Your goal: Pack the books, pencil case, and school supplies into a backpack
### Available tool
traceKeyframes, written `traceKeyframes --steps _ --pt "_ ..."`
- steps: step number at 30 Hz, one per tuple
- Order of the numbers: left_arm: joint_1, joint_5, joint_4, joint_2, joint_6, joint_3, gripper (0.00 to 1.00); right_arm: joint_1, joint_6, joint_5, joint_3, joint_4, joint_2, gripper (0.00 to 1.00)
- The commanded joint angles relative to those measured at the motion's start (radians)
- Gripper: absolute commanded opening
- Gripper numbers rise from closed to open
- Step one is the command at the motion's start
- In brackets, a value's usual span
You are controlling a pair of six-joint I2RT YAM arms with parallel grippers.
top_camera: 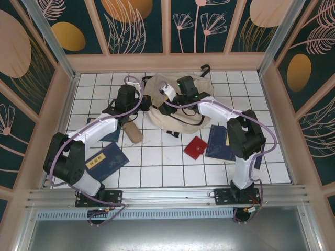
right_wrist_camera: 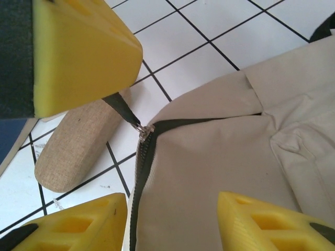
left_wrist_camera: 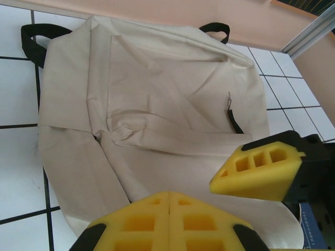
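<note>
1. The backpack (left_wrist_camera: 157, 94) lies flat at the far middle of the white tiled table (top_camera: 162, 172), with black straps poking out at its far edge. Its zip (right_wrist_camera: 142, 162) is shut along the stretch I can see, so the inside is hidden.
2. The left gripper (left_wrist_camera: 170, 206) has its fingers pressed together on the black zip pull (right_wrist_camera: 121, 109). The pull runs taut to the slider at the bag's corner.
3. The right gripper (right_wrist_camera: 170, 209) hovers over the cream fabric just beside the zip, fingers apart and gripping nothing. I cannot tell whether it touches the cloth.
4. The pencil case (right_wrist_camera: 73, 149) lies on the tiles just beside that corner, outside the bag.
5. The red case (top_camera: 195, 147) sits on the tiles near the bag, with the right book (top_camera: 220, 142) just beside it. The left book (top_camera: 107, 159) lies well apart, by the left arm. All three are outside the bag.
</note>
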Motion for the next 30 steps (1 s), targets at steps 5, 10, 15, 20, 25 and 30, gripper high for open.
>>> traceKeyframes --steps 5,10,15,20,25,30 --pt "0.007 0.014 0.030 0.004 0.023 0.026 0.00 0.002 -0.037 -0.058 0.042 -0.003 0.041 0.42" --pt "0.006 0.000 0.026 -0.004 0.026 0.023 0.00 -0.001 -0.034 -0.065 0.047 -0.001 0.037 0.15" --pt "0.007 -0.020 0.020 -0.009 0.041 0.014 0.00 -0.011 -0.025 -0.158 0.037 -0.011 0.000 0.21" --pt "0.006 -0.025 0.019 -0.011 0.044 0.007 0.00 -0.041 -0.011 -0.169 0.055 -0.050 0.008 0.26" --pt "0.006 -0.024 0.020 -0.010 0.044 0.010 0.00 -0.039 -0.022 -0.097 0.054 -0.062 0.023 0.14" --pt "0.006 -0.026 0.021 -0.009 0.047 0.017 0.00 -0.033 -0.041 -0.084 0.060 -0.064 0.014 0.00"
